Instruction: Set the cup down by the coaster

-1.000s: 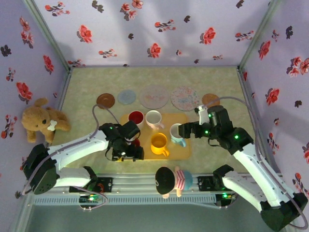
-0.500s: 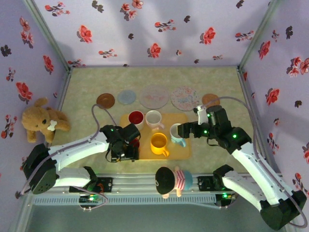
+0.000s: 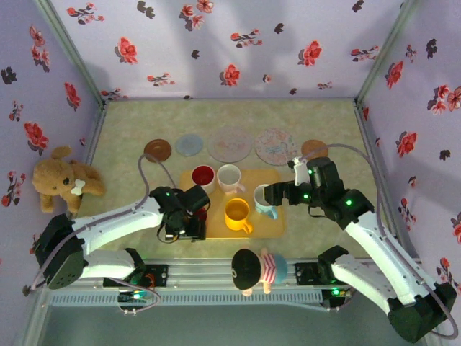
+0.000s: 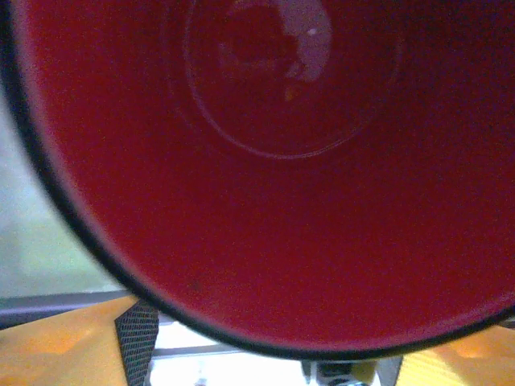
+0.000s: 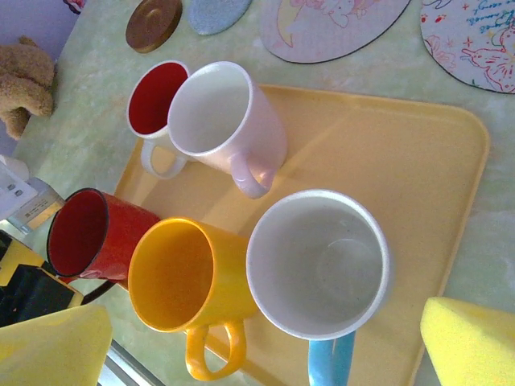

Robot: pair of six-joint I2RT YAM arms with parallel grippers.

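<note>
I've got my left gripper (image 3: 194,218) right at the red cup (image 5: 96,233), 1 of 5 on the yellow tray (image 5: 418,161), near-left corner. Clamped or not, I can't tell. On the near-right side my right gripper (image 3: 276,194) hangs, jaws apart, over the blue-handled mug (image 5: 318,261). The brown coaster (image 3: 157,150) lies beyond the tray's far-left corner.

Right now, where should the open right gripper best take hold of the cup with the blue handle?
Probably the rim wall of the blue-handled cup, from above, on its free side facing the bare tray: one finger inside, one outside. It stands upright, mouth open, and the yellow cup crowds its other side, leaving the right gripper no room there.
</note>
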